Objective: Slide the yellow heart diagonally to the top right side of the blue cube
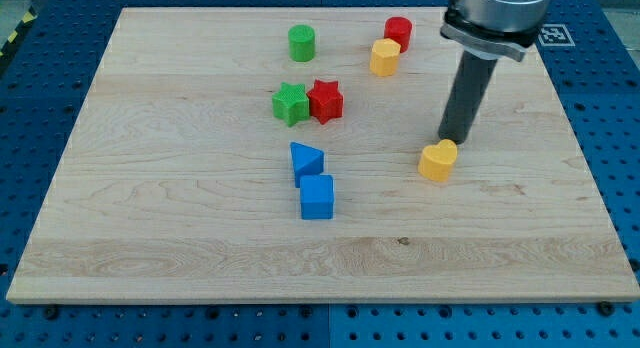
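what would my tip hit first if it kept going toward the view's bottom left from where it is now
The yellow heart: my tip sits right at its upper right edge, apparently touching it. Further along that line lies the blue cube.

Yellow heart (438,160), blue cube (317,197), red star (326,100), pale wood-grain board (180,238)

Single elevated front view, angled down (whole board (150,258) visible).

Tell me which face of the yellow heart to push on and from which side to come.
No jaws here, so push. The yellow heart lies to the view's right of the blue cube. My tip sits at its upper-right edge; probably stay on that side and press there.
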Controlling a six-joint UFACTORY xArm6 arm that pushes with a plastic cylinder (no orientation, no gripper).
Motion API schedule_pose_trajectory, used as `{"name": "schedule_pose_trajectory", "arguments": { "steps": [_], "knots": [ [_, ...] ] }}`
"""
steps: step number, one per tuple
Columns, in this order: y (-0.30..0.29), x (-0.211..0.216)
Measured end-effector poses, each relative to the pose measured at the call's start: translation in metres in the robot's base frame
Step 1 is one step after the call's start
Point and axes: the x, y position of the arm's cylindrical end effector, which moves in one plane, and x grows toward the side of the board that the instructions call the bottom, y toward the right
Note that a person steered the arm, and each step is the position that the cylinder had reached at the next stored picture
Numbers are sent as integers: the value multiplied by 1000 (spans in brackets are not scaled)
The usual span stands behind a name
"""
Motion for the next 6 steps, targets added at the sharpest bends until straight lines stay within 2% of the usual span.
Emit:
{"name": "schedule_pose_trajectory", "arguments": {
  "steps": [2,3,5,6],
  "knots": [
    [-71,27],
    [-79,16],
    [-89,-92],
    [-128,-142]
  ]
}}
